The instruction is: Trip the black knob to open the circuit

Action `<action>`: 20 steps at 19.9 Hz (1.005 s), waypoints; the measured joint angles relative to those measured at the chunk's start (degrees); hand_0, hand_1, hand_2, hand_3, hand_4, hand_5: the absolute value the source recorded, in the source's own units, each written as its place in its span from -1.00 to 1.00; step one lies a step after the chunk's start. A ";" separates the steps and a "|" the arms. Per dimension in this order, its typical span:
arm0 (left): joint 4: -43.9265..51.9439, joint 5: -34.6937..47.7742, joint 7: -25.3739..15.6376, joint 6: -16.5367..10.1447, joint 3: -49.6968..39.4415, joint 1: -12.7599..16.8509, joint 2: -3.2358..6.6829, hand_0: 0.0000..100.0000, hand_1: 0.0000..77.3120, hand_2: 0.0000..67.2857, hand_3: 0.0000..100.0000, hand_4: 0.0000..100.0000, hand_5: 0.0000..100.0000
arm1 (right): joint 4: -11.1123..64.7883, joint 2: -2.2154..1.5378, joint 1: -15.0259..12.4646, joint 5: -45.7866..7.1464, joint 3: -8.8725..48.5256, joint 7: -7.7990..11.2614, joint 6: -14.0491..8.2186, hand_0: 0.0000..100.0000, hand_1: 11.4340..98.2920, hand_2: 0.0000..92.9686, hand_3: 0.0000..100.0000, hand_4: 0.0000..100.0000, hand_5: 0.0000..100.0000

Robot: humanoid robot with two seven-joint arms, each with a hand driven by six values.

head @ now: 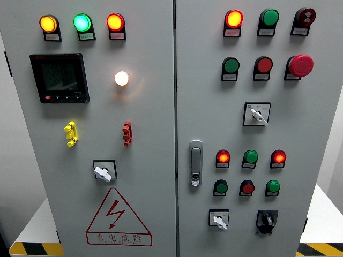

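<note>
I see neither arm nor hand in head view; can't tell hand state. Black knob [267, 219] sits low on right door of cabinet [155, 214], right of white-handled switch [219, 219], untouched.

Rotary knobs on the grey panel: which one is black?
The black rotary knob at the right door's bottom right. The other three selectors have white handles: left door, right door upper, and beside it.

At the lower right of the frame the black knob [266, 220] has bare panel below and to its right, a white-handled switch [218, 219] near its left, and round buttons [246, 187] above.
</note>
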 measured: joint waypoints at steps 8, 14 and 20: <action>0.00 0.00 0.00 0.00 0.00 0.00 0.01 -1.00 -0.92 -0.62 -0.57 -0.87 -0.97 | 0.25 -0.16 0.06 -0.14 0.27 -0.41 0.15 0.26 -0.39 -0.95 -0.59 -0.72 -0.50; 0.00 0.00 0.00 0.00 0.00 0.00 -0.01 -1.00 -0.92 -0.62 -0.57 -0.87 -0.97 | 0.76 -0.24 0.10 -6.96 8.19 -1.32 0.80 0.26 -0.39 -0.95 -0.59 -0.72 -0.51; 0.00 0.00 0.00 0.00 0.00 0.00 0.01 -1.00 -0.92 -0.62 -0.57 -0.87 -0.97 | 1.74 -0.15 -2.05 -42.22 40.75 -5.23 2.26 0.25 -0.39 -0.95 -0.59 -0.73 -0.51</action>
